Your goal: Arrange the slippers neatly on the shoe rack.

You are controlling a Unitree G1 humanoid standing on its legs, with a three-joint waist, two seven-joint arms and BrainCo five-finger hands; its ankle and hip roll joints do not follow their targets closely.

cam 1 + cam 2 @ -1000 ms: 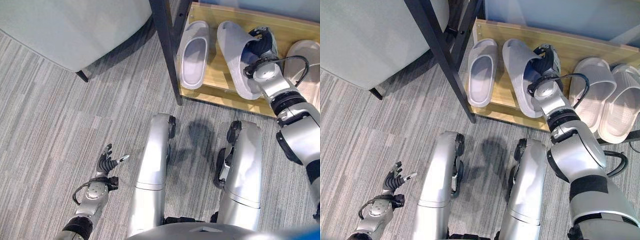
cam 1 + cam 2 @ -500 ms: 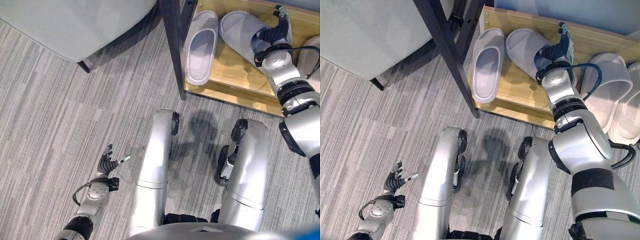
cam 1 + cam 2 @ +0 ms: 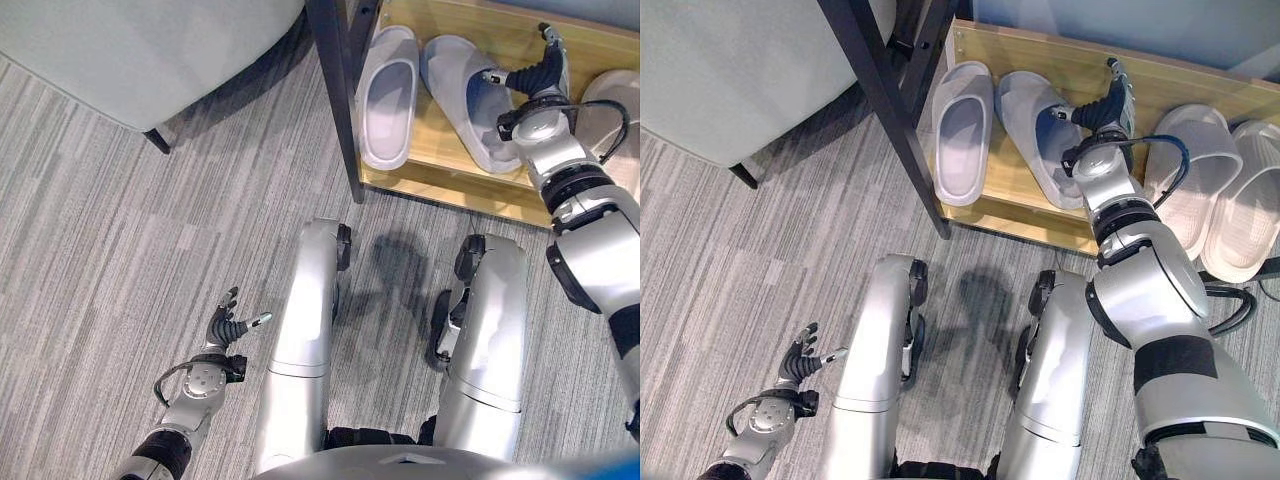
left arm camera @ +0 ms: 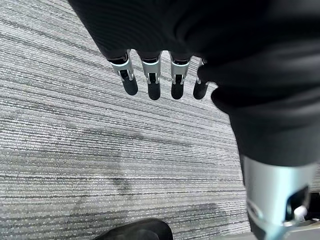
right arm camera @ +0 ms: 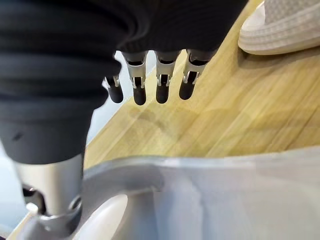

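Two grey slippers lie on the wooden shelf [image 3: 450,175] of the shoe rack. The left one [image 3: 385,95] lies straight, and the right one [image 3: 468,100] lies slanted beside it, toe towards the back left. My right hand [image 3: 530,80] is at the slanted slipper's right side, fingers [image 5: 160,87] straight over the wood and thumb [image 5: 47,200] against the slipper's strap [image 5: 200,200]. It is open. My left hand [image 3: 225,335] hangs open low over the carpet, fingers [image 4: 152,85] relaxed and holding nothing.
A pair of beige slippers [image 3: 1190,175] lies on the same shelf to the right of my right hand. The rack's black post [image 3: 335,100] stands left of the grey slippers. A grey upholstered seat [image 3: 150,50] is at the far left.
The right grey slipper, held tilted up a second ago, now lies further back on the shelf beside the other. My right hand's fingers have straightened. The camera has shifted slightly.
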